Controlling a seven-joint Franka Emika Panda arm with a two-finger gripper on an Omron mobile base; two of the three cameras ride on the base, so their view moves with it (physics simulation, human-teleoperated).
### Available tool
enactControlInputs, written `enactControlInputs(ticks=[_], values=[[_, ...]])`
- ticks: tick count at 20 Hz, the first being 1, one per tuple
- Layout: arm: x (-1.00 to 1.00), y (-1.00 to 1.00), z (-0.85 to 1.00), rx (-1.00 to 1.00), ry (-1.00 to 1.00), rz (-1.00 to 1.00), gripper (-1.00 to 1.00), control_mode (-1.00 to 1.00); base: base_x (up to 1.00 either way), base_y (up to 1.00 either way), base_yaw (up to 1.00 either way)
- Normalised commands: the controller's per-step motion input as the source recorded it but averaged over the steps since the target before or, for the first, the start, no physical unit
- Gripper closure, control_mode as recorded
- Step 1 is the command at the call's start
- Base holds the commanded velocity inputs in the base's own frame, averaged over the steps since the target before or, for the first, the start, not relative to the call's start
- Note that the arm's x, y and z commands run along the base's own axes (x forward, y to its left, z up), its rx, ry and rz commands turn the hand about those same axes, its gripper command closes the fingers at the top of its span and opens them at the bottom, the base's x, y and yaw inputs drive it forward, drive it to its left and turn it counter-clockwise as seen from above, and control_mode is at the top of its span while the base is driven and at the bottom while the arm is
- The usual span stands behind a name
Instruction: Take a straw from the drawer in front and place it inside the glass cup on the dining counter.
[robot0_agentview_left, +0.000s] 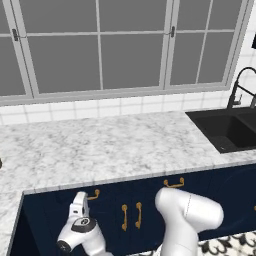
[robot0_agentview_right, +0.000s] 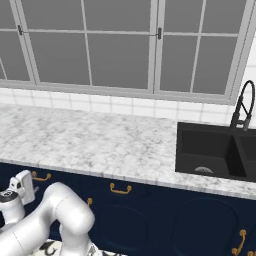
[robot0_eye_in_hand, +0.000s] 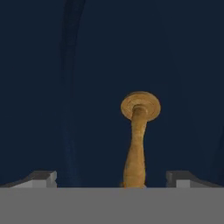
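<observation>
The drawer (robot0_eye_in_hand: 87, 87) shows as a dark navy front close ahead in the hand view. Its brass handle (robot0_eye_in_hand: 139, 131) rises between my two finger tips, nearer the right one. My gripper (robot0_eye_in_hand: 111, 178) is open, with one finger (robot0_eye_in_hand: 41, 178) on each side of the handle and nothing held. In the left base view my hand (robot0_agentview_left: 79, 204) sits low against the navy front, beside the brass handle (robot0_agentview_left: 93, 194). The drawer looks shut. The straw is hidden, and the glass cup and dining counter are out of view.
Above the drawers runs a marble counter (robot0_agentview_left: 100, 145) with a white tiled backsplash and windows. A black sink (robot0_agentview_right: 212, 152) with a dark faucet (robot0_agentview_right: 242, 107) lies to the right. Cabinet doors with vertical brass handles (robot0_agentview_left: 131, 216) are beside my arm.
</observation>
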Motion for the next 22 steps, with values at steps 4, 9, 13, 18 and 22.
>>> enactControlInputs(ticks=[4, 9, 13, 18, 22], values=[[0.37, 0.15, -0.09, 0.0, 0.08, 0.0, -1.0, -1.0, 0.0, 0.0, 0.0], [0.27, 0.16, -0.23, -0.02, 0.09, 0.0, -1.0, -1.0, 0.0, 0.0, 0.0], [0.3, 0.09, -0.49, -0.01, 0.16, 0.0, -1.0, -1.0, 0.0, 0.0, 0.0], [0.33, 0.03, -0.47, 0.0, 0.13, 0.0, 1.0, -1.0, 0.0, 0.0, 0.0], [0.23, 0.0, -0.56, 0.0, 0.08, 0.0, 1.0, -1.0, 0.0, 0.0, 0.0]])
